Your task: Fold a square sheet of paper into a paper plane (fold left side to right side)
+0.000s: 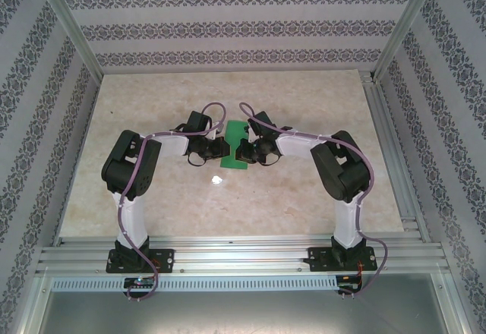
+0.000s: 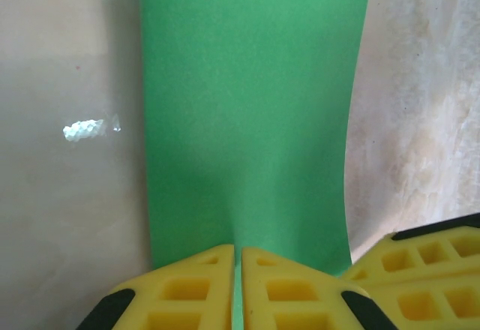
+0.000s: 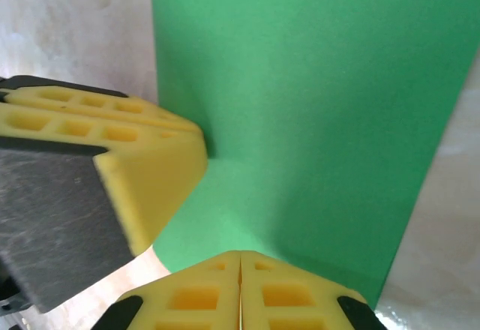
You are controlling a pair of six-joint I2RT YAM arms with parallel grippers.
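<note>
**Both pincers closed, tip to tip at centre**

The left arm (image 1: pixel 130 168) and the right arm (image 1: pixel 343 168) stand on their bases at the near edge. Each rises to a dark bent elbow pushed outward, and the white forearms slope inward and farther away to meet in the middle. There the left pincer (image 1: pixel 216 150) and the right pincer (image 1: pixel 244 152) face each other, close together, with the wrists tipped downward. In the left wrist view the left pincer's yellow fingers (image 2: pixel 187 289) lie pressed side by side, and one finger of the right pincer sits just to their right. In the right wrist view the right pincer's fingers (image 3: pixel 292 292) are likewise pressed together, with a left-pincer finger near, on their left.
</note>
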